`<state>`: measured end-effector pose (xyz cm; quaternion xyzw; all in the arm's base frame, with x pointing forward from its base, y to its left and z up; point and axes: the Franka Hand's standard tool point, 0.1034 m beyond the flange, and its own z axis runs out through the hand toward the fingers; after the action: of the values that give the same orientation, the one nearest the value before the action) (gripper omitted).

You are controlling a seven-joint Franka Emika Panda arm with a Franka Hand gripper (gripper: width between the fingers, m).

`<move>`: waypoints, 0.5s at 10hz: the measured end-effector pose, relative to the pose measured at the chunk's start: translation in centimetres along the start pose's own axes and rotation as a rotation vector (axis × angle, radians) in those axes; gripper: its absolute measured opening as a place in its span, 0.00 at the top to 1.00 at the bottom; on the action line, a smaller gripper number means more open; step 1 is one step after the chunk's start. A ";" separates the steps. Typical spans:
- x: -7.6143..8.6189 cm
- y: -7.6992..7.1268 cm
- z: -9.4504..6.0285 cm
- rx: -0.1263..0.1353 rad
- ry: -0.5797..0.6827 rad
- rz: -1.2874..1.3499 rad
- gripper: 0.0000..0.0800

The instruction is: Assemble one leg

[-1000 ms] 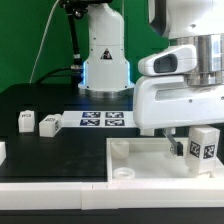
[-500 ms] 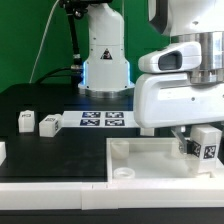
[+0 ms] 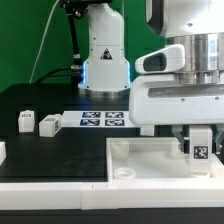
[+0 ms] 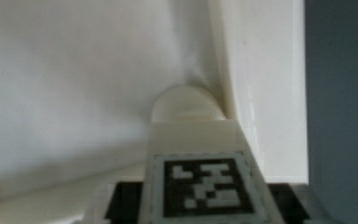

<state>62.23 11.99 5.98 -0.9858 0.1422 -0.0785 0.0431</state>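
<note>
Exterior view: at four o'clock in the frame the end effector [image 3: 199, 134] is clamped narrowly on the leg [image 3: 201, 152]. The leg is held upright, tag to the camera, over the white tray [image 3: 140, 160]; whether it touches the tray floor I cannot tell. Two spare legs [image 3: 26, 121] [image 3: 48, 124] lie at nine o'clock on the black bench [image 3: 60, 150], with the marker board [image 3: 103, 120] near centre.

Wrist view: only the gripped leg [image 4: 197, 150], tag towards the lens, shows between the fingers. Its rounded end is close beside the tray's wall [image 4: 256, 70], with dark bench [image 4: 345, 90] beyond. The spare legs and the board are out of view.
</note>
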 end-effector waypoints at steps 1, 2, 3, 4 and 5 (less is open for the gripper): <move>0.0 0.1 0.0 -0.001 0.004 0.153 0.67; 0.0 0.1 0.0 0.003 0.003 0.293 0.67; 0.1 0.2 0.0 0.011 -0.001 0.384 0.66; 0.1 0.2 0.0 0.012 -0.003 0.524 0.66; 0.0 0.3 0.0 0.010 -0.003 0.622 0.66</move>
<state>62.20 11.73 5.98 -0.8948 0.4366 -0.0608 0.0704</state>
